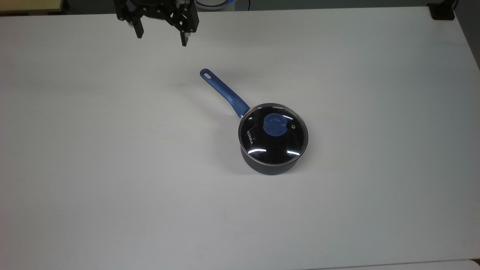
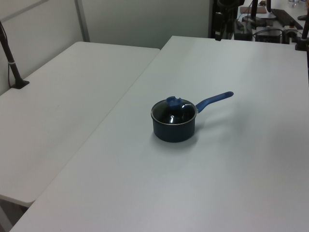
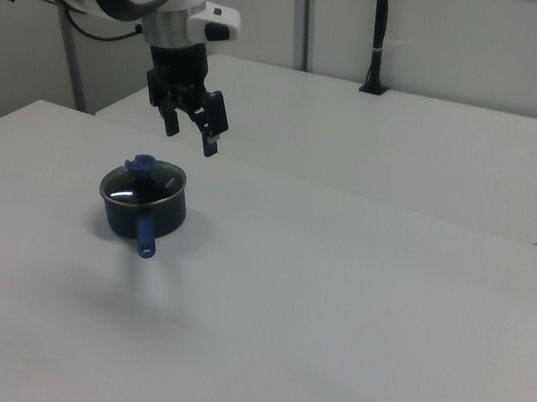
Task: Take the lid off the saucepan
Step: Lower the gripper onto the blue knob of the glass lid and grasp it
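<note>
Because the lid (image 1: 273, 134) sits flat and centred on the saucepan (image 1: 268, 168), its metal rim seated all round the pot's mouth, the blue knob (image 1: 275, 124) in its middle is the one part that stands proud enough to be gripped, and that is probably why the pan was set down upright with the knob facing straight up. In the top view the lid lies well apart from the gripper (image 1: 162, 35), below it and toward the top view's right; in the right view it lies lower than the gripper (image 3: 191, 133) and toward the right view's left. The saucepan's long blue handle (image 1: 224, 92) points back roughly toward the gripper, so an approach along that line would pass over the handle before reaching the knob; I judge that harmless as long as the gripper comes in from above. The gripper hangs in the air off the surface (image 1: 112, 168), fingers spread wide and pointing down, with nothing between them, a posture that suits a top-down reach. Nothing of the task is done yet: the lid is on, untouched. The next move, as I read it, calls for travelling over the knob, lining the fingers up on either side of it, then descending. Glass slides easily on a metal rim, so a crooked pull could drag the light pot along.
</note>
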`<action>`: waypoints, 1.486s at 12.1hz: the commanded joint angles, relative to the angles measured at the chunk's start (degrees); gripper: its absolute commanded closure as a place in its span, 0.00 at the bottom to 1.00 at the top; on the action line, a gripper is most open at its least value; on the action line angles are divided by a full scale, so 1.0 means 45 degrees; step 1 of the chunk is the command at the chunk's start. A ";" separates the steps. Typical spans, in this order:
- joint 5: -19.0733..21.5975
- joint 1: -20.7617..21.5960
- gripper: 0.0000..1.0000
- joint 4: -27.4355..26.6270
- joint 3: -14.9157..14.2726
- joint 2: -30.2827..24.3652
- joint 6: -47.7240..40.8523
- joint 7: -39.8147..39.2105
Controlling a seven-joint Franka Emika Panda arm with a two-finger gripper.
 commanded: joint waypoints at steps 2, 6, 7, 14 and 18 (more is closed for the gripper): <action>-0.0106 -0.0007 0.00 0.0024 0.0054 -0.0085 -0.0415 -0.0072; -0.0126 -0.0065 0.00 0.0024 0.0054 -0.0065 -0.0357 -0.0130; -0.0126 -0.0065 0.00 0.0044 0.0054 -0.0046 -0.0337 -0.0130; 0.0715 0.1512 0.00 0.1332 0.0093 0.2489 0.2296 0.0979; 0.0520 0.3602 0.00 0.2153 0.0074 0.4618 0.3663 0.2405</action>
